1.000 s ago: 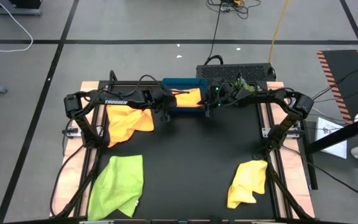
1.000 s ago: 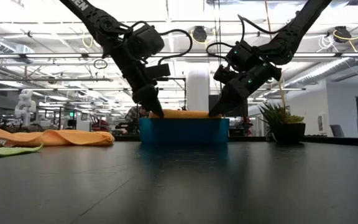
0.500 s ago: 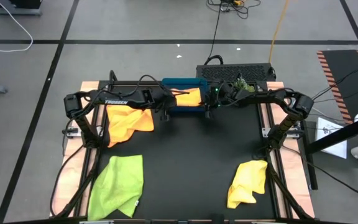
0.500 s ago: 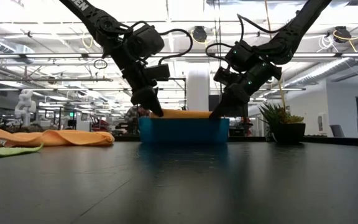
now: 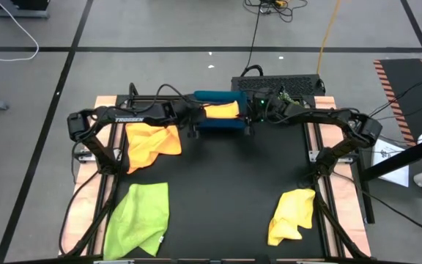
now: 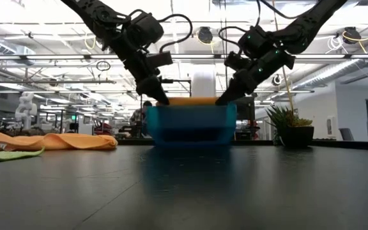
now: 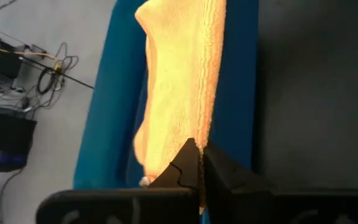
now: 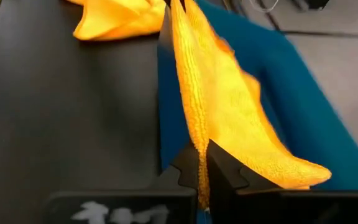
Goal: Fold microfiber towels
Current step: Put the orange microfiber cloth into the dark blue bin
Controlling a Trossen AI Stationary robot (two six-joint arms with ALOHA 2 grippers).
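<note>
Orange towel is held over the blue tray at table 12 o'clock. Left gripper is clamped on one edge, right gripper on the opposite edge, fingers fully closed on cloth.

Both arms reach in toward the tray at the table's far edge, one from each side. The left gripper sits at the tray's left end, its fingers pressed together on the edge of the orange towel. The right gripper sits at the tray's right end, its fingers likewise pinched on the same towel's edge. In the low view both wrists slope down and inward to the tray's top.
</note>
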